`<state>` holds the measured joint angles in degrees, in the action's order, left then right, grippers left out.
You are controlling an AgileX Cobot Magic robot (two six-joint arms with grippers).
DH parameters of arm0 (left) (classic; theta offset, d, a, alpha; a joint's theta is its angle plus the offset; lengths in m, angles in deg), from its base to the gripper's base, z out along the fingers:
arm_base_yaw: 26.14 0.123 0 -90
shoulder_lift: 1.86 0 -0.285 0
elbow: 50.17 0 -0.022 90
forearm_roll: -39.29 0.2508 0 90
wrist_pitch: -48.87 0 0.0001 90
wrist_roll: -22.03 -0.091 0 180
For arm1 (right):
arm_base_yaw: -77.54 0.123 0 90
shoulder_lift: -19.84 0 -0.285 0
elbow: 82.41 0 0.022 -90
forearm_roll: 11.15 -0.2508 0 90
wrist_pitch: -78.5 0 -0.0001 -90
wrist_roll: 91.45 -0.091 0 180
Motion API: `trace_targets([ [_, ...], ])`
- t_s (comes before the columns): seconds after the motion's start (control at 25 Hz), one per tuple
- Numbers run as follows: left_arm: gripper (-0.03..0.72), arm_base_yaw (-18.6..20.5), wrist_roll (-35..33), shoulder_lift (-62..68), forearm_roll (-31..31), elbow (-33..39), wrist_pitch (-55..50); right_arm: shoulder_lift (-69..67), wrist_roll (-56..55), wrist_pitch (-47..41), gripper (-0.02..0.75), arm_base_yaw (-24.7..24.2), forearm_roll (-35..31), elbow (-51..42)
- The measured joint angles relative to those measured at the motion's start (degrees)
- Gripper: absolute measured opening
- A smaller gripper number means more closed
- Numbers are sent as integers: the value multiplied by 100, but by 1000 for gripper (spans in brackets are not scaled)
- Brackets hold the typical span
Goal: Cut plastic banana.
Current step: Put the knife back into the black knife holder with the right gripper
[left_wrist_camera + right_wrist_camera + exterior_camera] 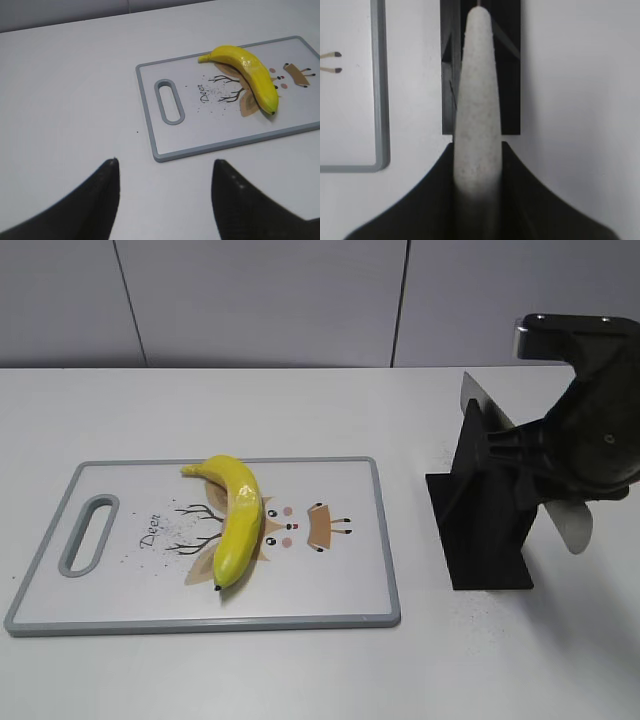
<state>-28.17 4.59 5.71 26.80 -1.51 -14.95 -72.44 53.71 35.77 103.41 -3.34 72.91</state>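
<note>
The plastic banana [238, 520] is glossy yellow and lies curved on the white, grey-rimmed cutting board [330, 590]. It also shows in the left wrist view [250, 75]. A knife [480, 405] with a grey speckled handle [477, 100] rests in a black stand [480, 540] to the right of the board. My right gripper [545, 455] is shut on the knife's handle [477, 145]. My left gripper [165, 162] is open and empty above the bare table, near the board's handle end [170, 100]. It is out of the exterior view.
The white table [200, 680] runs back to a grey panelled wall [260, 300]. The black knife stand stands a short gap to the right of the board's right edge [381, 100]. The board has a printed deer picture [300, 525] and a slot handle [88, 535].
</note>
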Motion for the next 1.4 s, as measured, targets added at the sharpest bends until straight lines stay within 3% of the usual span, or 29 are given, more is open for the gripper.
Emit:
trace_targets([
  [0.2,531,0,0,0,-4,0,0,0,26,-285,179,0,-171,0],
  [0.28,529,0,0,0,-4,0,0,0,20,-419,260,0,-207,0],
  [0.4,527,0,0,0,-4,0,0,0,339,-484,450,0,-403,0],
  [0.52,526,0,0,0,-4,0,0,71,923,-531,561,0,-720,0],
  [0.84,526,0,0,0,-4,0,0,1839,2425,-1156,574,0,-864,-556],
  [1.16,526,0,0,0,-11,0,0,4447,2742,-1274,574,0,-577,-1952],
  [1.4,509,0,0,0,-13,0,0,5963,2796,-1672,574,0,-518,-2342],
])
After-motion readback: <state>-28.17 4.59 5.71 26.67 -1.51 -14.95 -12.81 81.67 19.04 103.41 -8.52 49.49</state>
